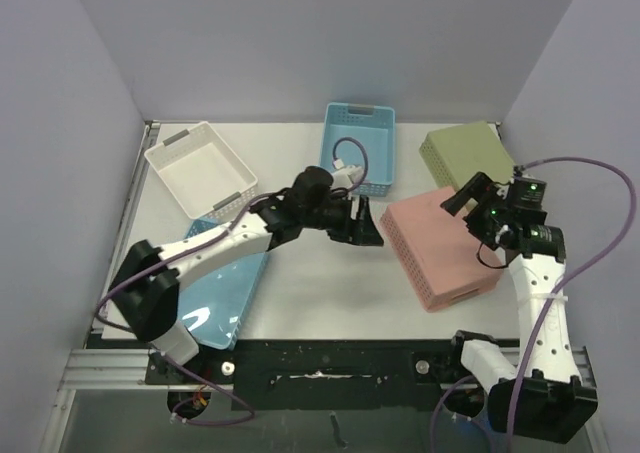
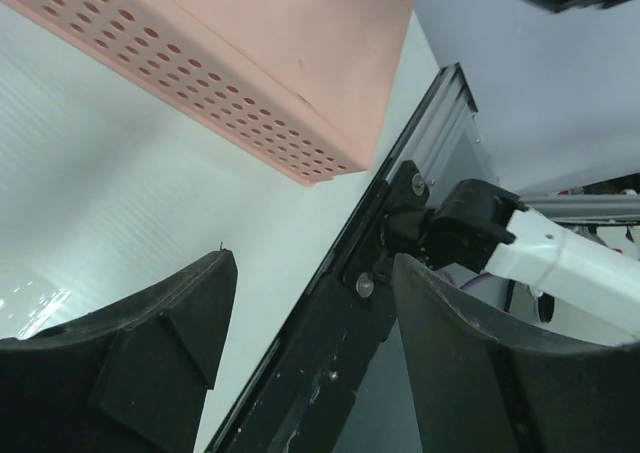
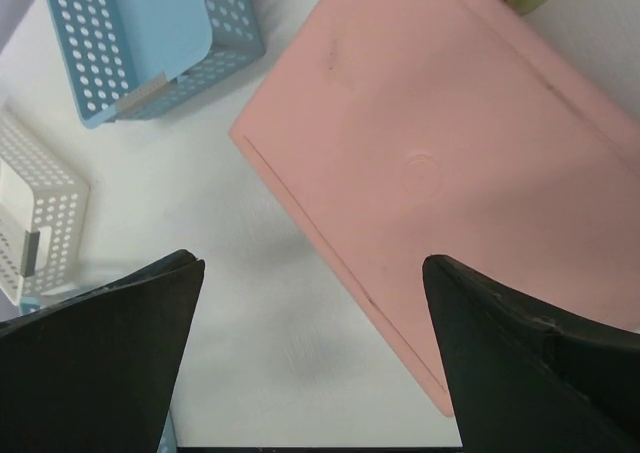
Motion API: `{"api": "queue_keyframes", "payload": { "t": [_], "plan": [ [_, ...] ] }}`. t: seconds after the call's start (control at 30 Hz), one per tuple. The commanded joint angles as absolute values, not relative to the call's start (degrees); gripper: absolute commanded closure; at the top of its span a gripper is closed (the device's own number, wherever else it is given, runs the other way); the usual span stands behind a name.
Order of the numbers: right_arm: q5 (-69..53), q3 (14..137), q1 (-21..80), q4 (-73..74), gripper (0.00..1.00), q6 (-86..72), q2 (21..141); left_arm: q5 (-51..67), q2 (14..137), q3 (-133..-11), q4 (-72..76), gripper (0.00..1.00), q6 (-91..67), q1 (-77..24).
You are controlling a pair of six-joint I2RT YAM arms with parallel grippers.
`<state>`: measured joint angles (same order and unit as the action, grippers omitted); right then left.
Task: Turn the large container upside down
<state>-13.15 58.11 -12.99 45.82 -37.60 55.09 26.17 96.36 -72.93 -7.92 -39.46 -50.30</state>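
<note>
The large pink container lies bottom up on the table at the right; its flat base faces upward in the right wrist view, and its perforated side wall shows in the left wrist view. My left gripper is part open and empty just left of the container's left edge, jaws partly apart and touching nothing. My right gripper is open and empty above the container's far right part, jaws spread over its left edge and the bare table.
A white basket stands at the back left, a small blue basket at the back middle and a green container bottom up at the back right. A long light blue bin lies under my left arm. The table's black front rail is near.
</note>
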Motion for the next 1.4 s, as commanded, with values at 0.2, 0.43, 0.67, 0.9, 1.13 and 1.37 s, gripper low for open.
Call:
{"api": "queue_keyframes", "payload": {
  "t": [0.2, 0.43, 0.67, 0.9, 1.13, 1.37],
  "plan": [
    [-1.2, 64.9, 14.9, 34.5, 0.02, -41.9, 76.2, 13.7, 77.3, -69.1, -21.9, 0.36, -37.9, -37.0],
    [-0.5, 75.4, 16.4, 32.9, 0.02, -37.2, 92.4, 11.2, 75.4, -70.7, -26.8, 0.37, -35.1, -31.1],
    [-1.7, 81.3, 17.4, 31.2, 0.02, -37.2, 96.8, 13.1, 74.8, -69.3, -26.2, 0.37, -35.0, -31.0],
    [-1.4, 81.5, 16.7, 33.3, 0.02, -37.8, 103.8, 14.0, 74.7, -67.9, -25.2, 0.37, -35.3, -30.9],
    [3.1, 66.6, 16.4, 34.3, 0.03, -39.8, 90.7, 15.0, 76.0, -67.6, -24.5, 0.37, -35.2, -31.0],
    [2.3, 60.4, 19.6, 34.6, 0.02, -40.5, 77.0, 16.1, 78.2, -67.6, -22.5, 0.37, -35.5, -31.0]
  ]
}}
